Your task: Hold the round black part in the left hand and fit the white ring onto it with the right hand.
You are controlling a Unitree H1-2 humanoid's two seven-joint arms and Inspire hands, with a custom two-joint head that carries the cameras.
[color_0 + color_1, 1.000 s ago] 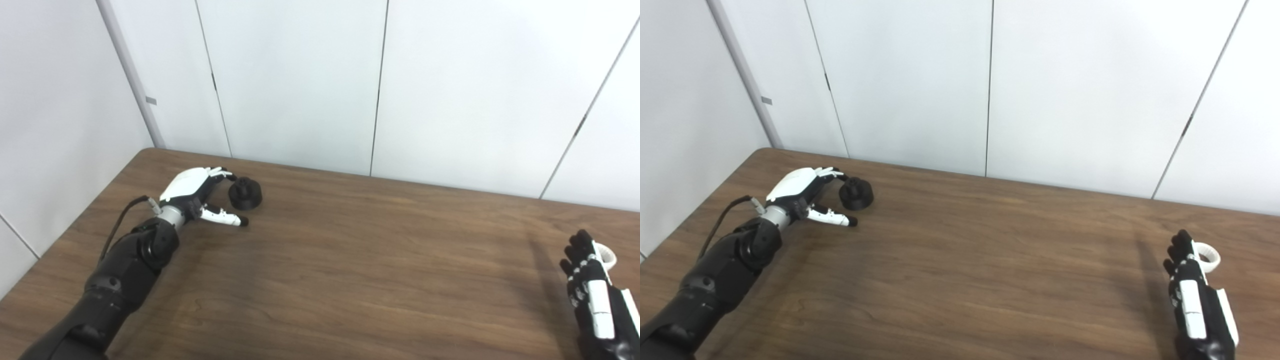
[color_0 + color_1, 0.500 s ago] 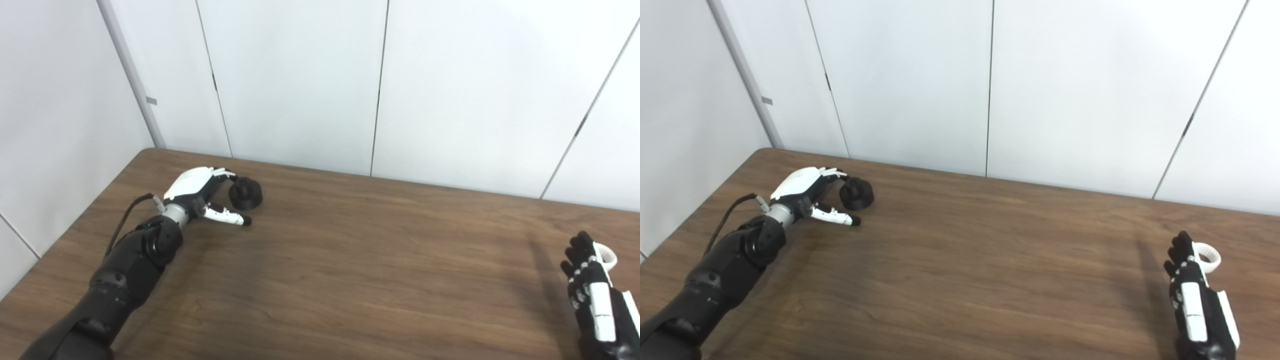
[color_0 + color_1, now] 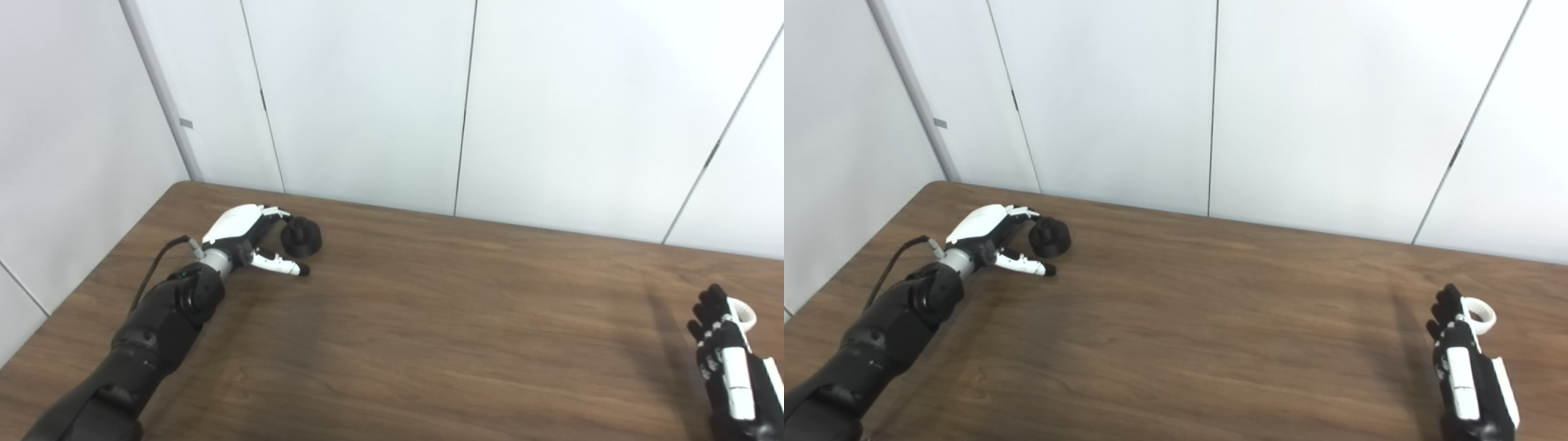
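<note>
Bare lab-like room: wood-grain table, plain white wall panels.

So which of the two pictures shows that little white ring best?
The right eye view: the white ring shows nearly whole beside the right hand. In the left eye view it sits at the frame's edge, half hidden by that hand.

Black jointed arms, white-shelled left hand (black cable at wrist), black-and-white right hand.

A brown wooden table stands against white wall panels (dark seams, perhaps doors).
</note>
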